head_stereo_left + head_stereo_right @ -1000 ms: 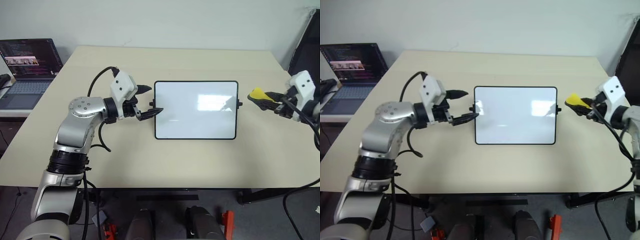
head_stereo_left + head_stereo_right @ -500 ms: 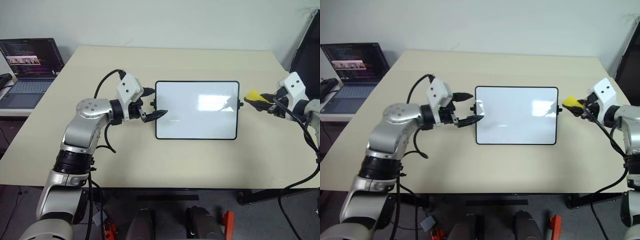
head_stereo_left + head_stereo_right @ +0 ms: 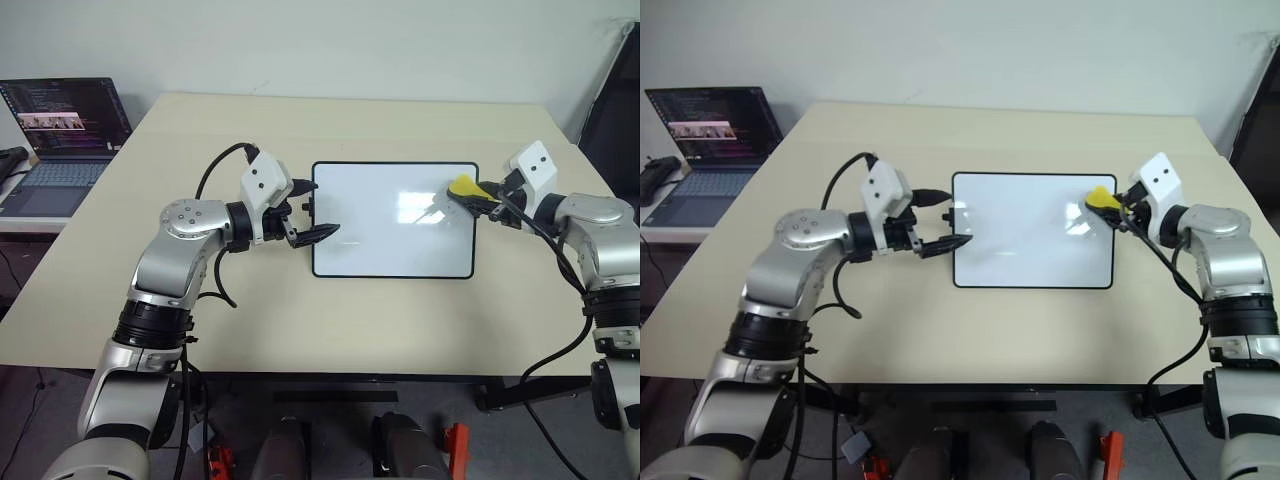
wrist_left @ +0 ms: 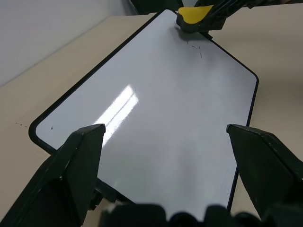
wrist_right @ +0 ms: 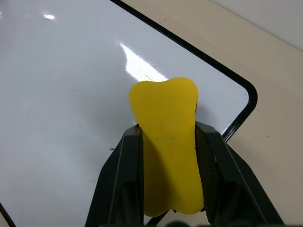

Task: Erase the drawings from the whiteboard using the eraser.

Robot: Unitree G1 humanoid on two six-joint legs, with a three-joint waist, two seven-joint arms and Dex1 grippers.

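The eraser (image 5: 165, 142) is clamped in the right gripper (image 3: 487, 199) over the whiteboard (image 3: 385, 245), ready for wiping; the left gripper (image 3: 305, 215), fingers apart, is kept at its edge.

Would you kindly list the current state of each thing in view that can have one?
Whiteboard: lying flat on the table, faint marks near its right end.
Eraser: squeezed in the right hand, over the board's right upper corner.
Right hand: shut on the eraser.
Left hand: open, fingers astride the board's left edge.
Laptop: open, screen lit.
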